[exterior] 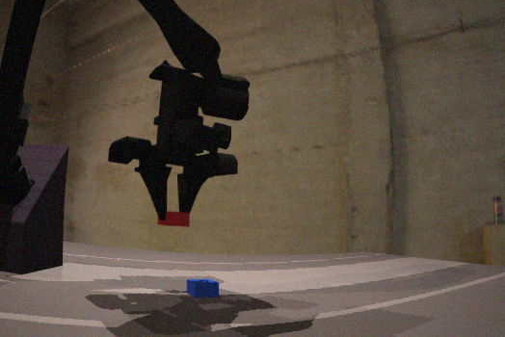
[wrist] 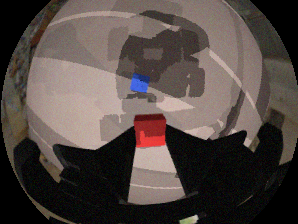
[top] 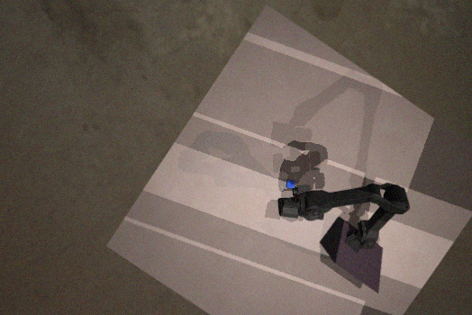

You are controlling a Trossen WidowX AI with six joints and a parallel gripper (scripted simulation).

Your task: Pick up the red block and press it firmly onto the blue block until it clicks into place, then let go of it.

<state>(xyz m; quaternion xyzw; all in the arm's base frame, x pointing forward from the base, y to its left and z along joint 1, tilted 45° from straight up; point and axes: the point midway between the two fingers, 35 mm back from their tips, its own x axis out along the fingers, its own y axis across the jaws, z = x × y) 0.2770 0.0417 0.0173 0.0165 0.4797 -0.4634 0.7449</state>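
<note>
The blue block sits flat on the table, in the arm's shadow. My gripper is shut on the red block, which sits between the fingertips, high above the table. In the exterior view the red block hangs above and a little left of the blue block, well apart from it. In the wrist view the blue block lies beyond the red block, slightly left. In the top view the red block is nearly all hidden by the gripper.
The table carries light stripes and dark shadows of the arm. A dark purple wedge-shaped base stands under the arm, at the left in the exterior view. A concrete wall rises behind.
</note>
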